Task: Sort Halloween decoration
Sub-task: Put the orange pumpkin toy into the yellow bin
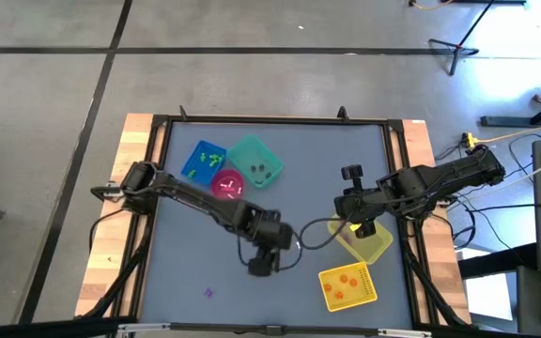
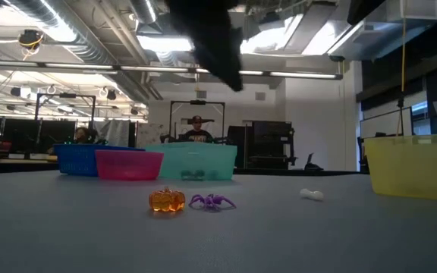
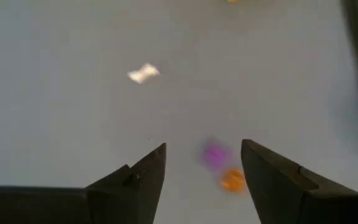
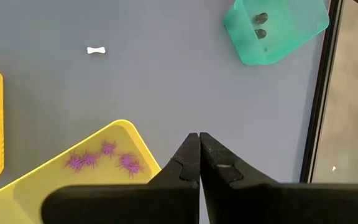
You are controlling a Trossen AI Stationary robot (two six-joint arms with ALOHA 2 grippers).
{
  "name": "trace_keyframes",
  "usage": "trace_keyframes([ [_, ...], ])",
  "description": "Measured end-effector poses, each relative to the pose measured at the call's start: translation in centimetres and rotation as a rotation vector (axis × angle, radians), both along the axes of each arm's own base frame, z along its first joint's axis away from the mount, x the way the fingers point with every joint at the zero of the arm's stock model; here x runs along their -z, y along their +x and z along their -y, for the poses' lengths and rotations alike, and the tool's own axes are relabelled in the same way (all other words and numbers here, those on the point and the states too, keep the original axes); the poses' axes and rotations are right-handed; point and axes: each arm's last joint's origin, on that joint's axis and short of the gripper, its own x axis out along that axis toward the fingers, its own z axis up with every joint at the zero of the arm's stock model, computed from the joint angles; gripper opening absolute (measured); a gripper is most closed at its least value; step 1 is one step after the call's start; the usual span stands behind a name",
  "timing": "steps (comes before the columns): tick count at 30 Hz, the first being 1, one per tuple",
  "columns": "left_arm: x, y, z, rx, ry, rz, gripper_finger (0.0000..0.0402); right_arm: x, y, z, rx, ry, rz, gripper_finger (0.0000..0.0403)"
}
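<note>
High view: grey table (image 1: 195,272) framed in black. Toward its far left, a blue bin (image 1: 203,161), a teal bin (image 1: 255,161) and a pink bin (image 1: 227,184) clustered together, touching or nearly so. Toward its near right, two yellow bins: one (image 1: 347,286) holding orange trinkets, near the table's front edge; the other (image 1: 372,242) just beyond it, partly under the right arm. Left gripper (image 1: 263,264) hanging over the table's middle, fingers not visible from above. Right gripper (image 1: 353,225) over the farther yellow bin's edge. One purple trinket (image 1: 208,291) alone near the table's front edge.

Low view: orange pumpkin trinket (image 2: 166,200) and purple spider trinket (image 2: 212,202) side by side on the table, nearly touching. White bone trinket (image 2: 311,195) farther right on the table. Blue, pink and teal bins lined up at the table's far side, a yellow bin at its right. Person (image 2: 197,130) seated in the room beyond the table.

Left wrist view: left gripper (image 3: 204,163) partly open above the table, holding nothing. Purple and orange trinkets blurred on the table between and just past the fingers (image 3: 146,177). White bone apart from them on the table.

Right wrist view: right gripper (image 4: 199,142) pressed fully closed, empty, above the table beside a yellow bin containing purple spiders (image 4: 104,158). Teal bin across the table with dark grey pieces (image 4: 260,25) inside.
</note>
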Motion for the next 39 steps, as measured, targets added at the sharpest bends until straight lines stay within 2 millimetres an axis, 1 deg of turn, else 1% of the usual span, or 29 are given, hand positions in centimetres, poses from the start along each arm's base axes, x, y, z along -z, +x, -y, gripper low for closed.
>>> trace_keyframes([
  [3, 0.5, -0.9, 1.8, 0.026, -0.003, -0.058, 0.0192, 0.0, 0.0, 0.0, 0.000, 0.000, 0.000, 0.0001],
  [6, 0.5, -1.4, 3.4, 0.048, 0.011, -0.047, 0.0192, 0.0, 0.0, 0.0, 0.000, 0.000, 0.000, 0.0001],
  [10, 0.5, -2.1, 5.0, 0.076, 0.041, -0.038, 0.0192, 0.0, 0.0, 0.0, 0.000, 0.000, 0.000, 0.0001],
  [12, 1.0, -2.4, 5.6, 0.087, 0.039, -0.035, 0.0192, 0.0, 0.0, 0.0, 0.000, 0.000, 0.000, 0.0001],
  [16, 2.7, -3.4, 6.3, 0.069, 0.034, -0.075, 0.0192, 0.0, 0.0, 0.0, 0.000, 0.000, 0.000, 0.0001],
  [23, 6.0, -3.7, 6.2, 0.003, -0.024, 0.001, 0.0192, 0.0, 0.1, 0.0, 0.000, 0.004, 0.011, 0.0001],
  [26, 7.3, -4.1, 5.9, -0.022, -0.013, -0.001, 0.0192, -0.1, 0.1, 0.0, 0.000, 0.005, 0.013, 0.0001],
  [32, 9.0, -4.9, 5.4, -0.071, -0.004, -0.003, 0.0192, -0.1, 0.1, 0.0, 0.000, 0.006, 0.014, 0.0001],
  [39, 9.5, -4.9, 5.3, -0.075, -0.021, 0.026, 0.0192, -0.1, 0.1, -0.1, 0.000, 0.007, 0.016, 0.0001],
])
